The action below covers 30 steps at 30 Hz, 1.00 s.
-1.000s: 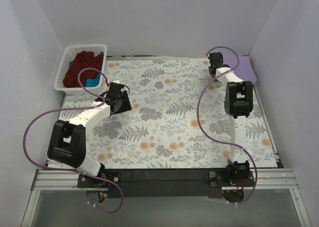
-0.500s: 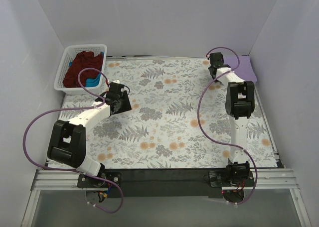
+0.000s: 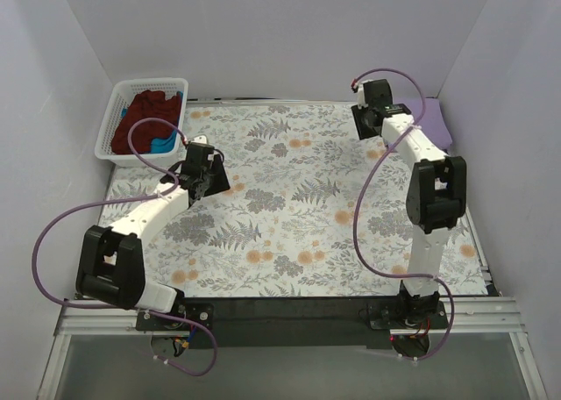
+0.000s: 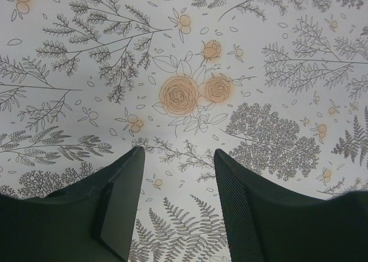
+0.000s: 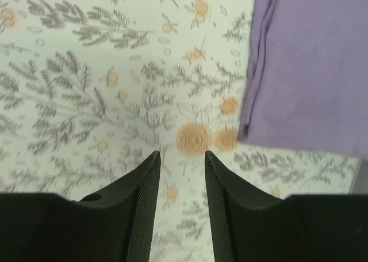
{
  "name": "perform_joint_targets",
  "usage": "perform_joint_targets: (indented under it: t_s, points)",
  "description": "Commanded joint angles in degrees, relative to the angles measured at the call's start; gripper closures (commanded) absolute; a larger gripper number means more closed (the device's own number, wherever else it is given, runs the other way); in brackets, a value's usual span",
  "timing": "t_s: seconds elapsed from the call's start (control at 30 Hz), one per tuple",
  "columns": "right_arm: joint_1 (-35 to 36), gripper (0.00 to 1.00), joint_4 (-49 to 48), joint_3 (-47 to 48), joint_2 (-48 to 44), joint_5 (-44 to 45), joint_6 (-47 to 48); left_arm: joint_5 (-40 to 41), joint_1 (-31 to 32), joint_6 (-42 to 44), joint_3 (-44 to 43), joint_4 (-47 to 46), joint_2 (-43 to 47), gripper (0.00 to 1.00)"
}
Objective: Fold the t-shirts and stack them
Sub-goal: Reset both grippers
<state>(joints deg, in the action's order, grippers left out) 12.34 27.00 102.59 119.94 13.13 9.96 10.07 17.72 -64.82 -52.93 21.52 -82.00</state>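
Observation:
A folded light lavender t-shirt lies at the table's far right corner; in the right wrist view this t-shirt fills the upper right. My right gripper hovers over the floral cloth just left of it, open, with only the printed pattern between its fingers. A dark maroon t-shirt and a bright blue one are bundled in the basket at the far left. My left gripper hangs open above the cloth, right of the basket, holding nothing.
The white lattice basket stands at the far left corner. A floral tablecloth covers the table. White walls close in the left, back and right sides. Purple cables loop off both arms.
My right gripper has opened and drawn left, away from the lavender t-shirt, which stays at the corner. The left arm has shifted a little, its gripper still open.

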Motion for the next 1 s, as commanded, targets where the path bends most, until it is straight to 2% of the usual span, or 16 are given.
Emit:
perform_joint_targets:
  t_s: [0.0,0.2,0.27,0.3,0.4,0.47,0.53,0.67,0.73,0.77,0.97]
  points:
    - [-0.9,0.54,2.2,-5.0,-11.9,-3.0,-4.9,0.0,-0.4,0.0,0.8,-1.2,4.2,0.50]
    - [-1.2,0.47,5.6,-14.5,-32.9,-2.0,-8.4,0.7,-0.4,-1.5,1.6,-0.9,9.7,0.50]
    - [-1.2,0.41,7.2,-17.1,-41.0,-0.7,-8.8,-0.4,-0.4,-2.8,0.8,1.7,13.1,0.50]
    - [-1.2,0.33,7.3,-18.0,-43.9,0.1,-9.2,-0.3,-0.4,-3.2,0.4,2.8,14.3,0.49]
    - [-1.3,0.17,7.1,-22.1,-55.5,3.1,-11.3,1.5,-0.3,-4.1,-2.3,7.6,20.4,0.48]
    - [-1.3,0.12,6.7,-24.4,-64.1,3.2,-12.7,3.4,-0.2,-4.8,-4.0,11.9,25.4,0.47]
    - [-1.3,0.02,5.6,-28.8,-69.5,2.9,-13.6,5.9,-0.3,-5.2,-6.5,15.2,28.7,0.47]
    - [-1.2,0.02,2.1,-38.5,-85.3,1.2,-13.8,10.6,-0.3,-7.2,-7.5,18.1,39.6,0.41]
    - [-1.2,0.02,-0.1,-44.7,-90.2,2.2,-14.6,11.6,-0.3,-8.3,-5.4,18.1,45.0,0.38]
    - [-1.2,0.02,-0.7,-46.7,-94.4,2.8,-15.5,11.7,-0.3,-8.7,-4.3,18.1,46.8,0.34]
    - [-1.2,0.02,-7.1,-60.2,-104.6,-1.3,-15.9,10.3,-0.3,-13.0,6.8,16.5,58.9,0.18]
